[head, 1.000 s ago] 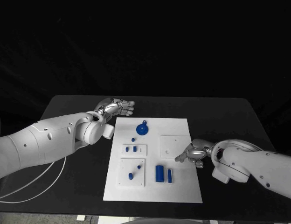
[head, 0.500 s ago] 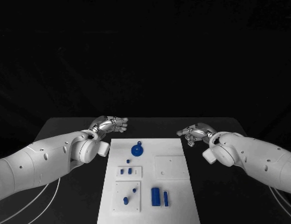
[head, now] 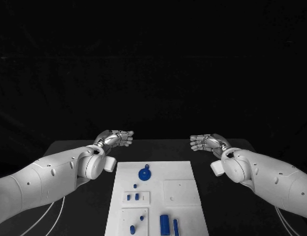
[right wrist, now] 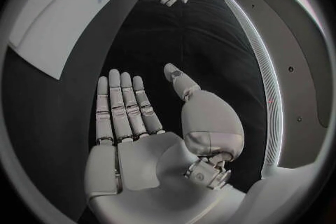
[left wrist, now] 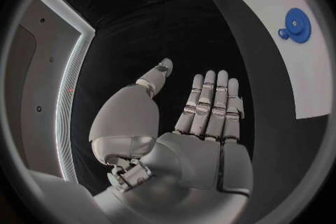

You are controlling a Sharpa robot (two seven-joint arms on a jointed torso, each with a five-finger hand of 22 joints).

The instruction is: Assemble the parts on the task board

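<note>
Both arms are up over the far edge of the black table [head: 76, 147]; the left hand [head: 116, 137] is flat and spread, nothing in it, and the right hand [head: 206, 143] mirrors it, fingers straight and apart, palm bare; the wrist views confirm it, each silver palm empty. The task board [head: 185, 169] lies between and nearer than the hands, a flat matt white plate; on it a round blue gear [head: 145, 173] with a small lug, two short blue pegs [head: 133, 197] standing in a raised square block, another block [head: 180, 190] that looks bare, two blue pieces [head: 134, 228] on a lower block, and two upright blue bars [head: 169, 224] at the near edge. This pose suits either a pause before reaching in or a pull-back after placing; I can't judge which. The parts look hard, smooth and small, so any pick would want a fingertip pinch from straight above; the pegs would tip easily.
</note>
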